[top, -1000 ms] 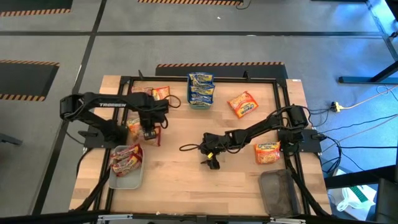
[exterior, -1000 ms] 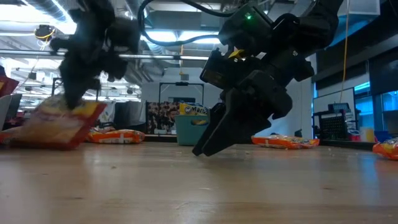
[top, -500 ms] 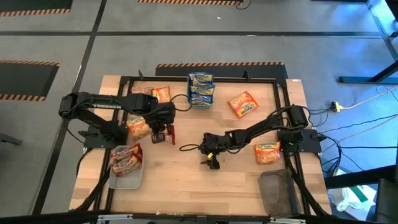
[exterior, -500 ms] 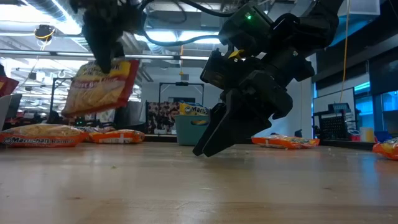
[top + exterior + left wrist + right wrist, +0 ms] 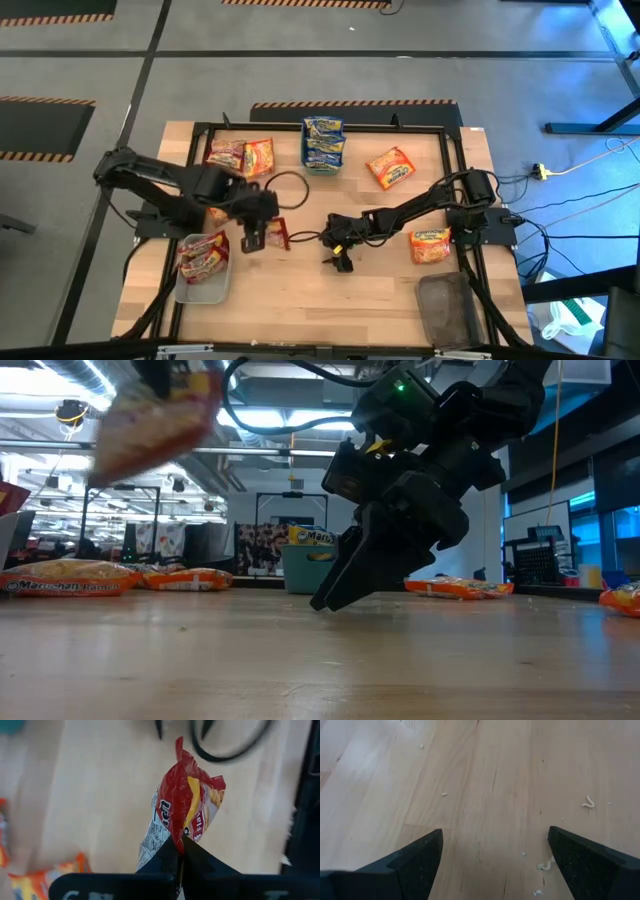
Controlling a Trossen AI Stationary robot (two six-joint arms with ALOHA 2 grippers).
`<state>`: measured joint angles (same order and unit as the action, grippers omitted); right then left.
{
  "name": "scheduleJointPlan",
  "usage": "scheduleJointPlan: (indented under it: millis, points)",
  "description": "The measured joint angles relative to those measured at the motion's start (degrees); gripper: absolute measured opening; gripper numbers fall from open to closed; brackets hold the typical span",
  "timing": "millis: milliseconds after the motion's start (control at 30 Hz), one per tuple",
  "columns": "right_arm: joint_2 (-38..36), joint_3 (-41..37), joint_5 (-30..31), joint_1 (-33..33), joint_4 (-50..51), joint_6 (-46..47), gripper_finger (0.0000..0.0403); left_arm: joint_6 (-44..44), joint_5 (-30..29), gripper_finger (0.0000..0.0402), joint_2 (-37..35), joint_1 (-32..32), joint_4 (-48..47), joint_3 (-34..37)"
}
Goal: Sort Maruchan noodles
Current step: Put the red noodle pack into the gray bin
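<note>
You are looking straight down from overhead, level across the table (image 5: 300,290) from its surface, and closely past each wrist's fingers; all are sharing the tabletop.

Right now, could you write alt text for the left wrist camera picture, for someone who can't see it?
The left hand, shut, pinches the edge of a red noodle packet dangling above the wooden table. An orange packet lies on the table off to one side.

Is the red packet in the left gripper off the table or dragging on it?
Off the table. The left gripper is shut on the red packet, and the low view shows it hanging well above the tabletop.
</note>
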<state>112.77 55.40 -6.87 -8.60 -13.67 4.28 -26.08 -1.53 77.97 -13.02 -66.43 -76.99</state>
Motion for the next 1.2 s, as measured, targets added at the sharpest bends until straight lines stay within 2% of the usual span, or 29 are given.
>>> scheduleJointPlan:
  millis: [500, 767, 933, 1067, 1200]
  points:
    - [0.00, 0.00, 0.00, 0.00, -0.02, 0.41, 0.0351, -35.68, -0.87, 0.0000, 0.00, -21.82, -9.28, -0.81]
    - [-0.02, 0.00, 0.00, 0.00, -0.02, 0.41, 0.0351, -55.75, -5.90, 0.0000, 0.00, -33.97, -12.63, -0.81]
    - [-0.02, 0.00, -0.01, 0.00, -0.19, 0.41, 0.0351, -65.17, -8.37, 0.0000, 0.17, -40.42, -14.90, -0.79]
    - [-0.02, 0.00, -0.02, 0.00, -0.22, 0.42, 0.0351, -70.69, -7.17, 0.0000, 0.63, -44.17, -16.66, 0.00]
    - [-0.02, 0.00, -0.02, -0.01, -0.24, 0.43, 0.0351, -76.84, -3.35, 0.0000, 0.68, -46.69, -17.17, 3.25]
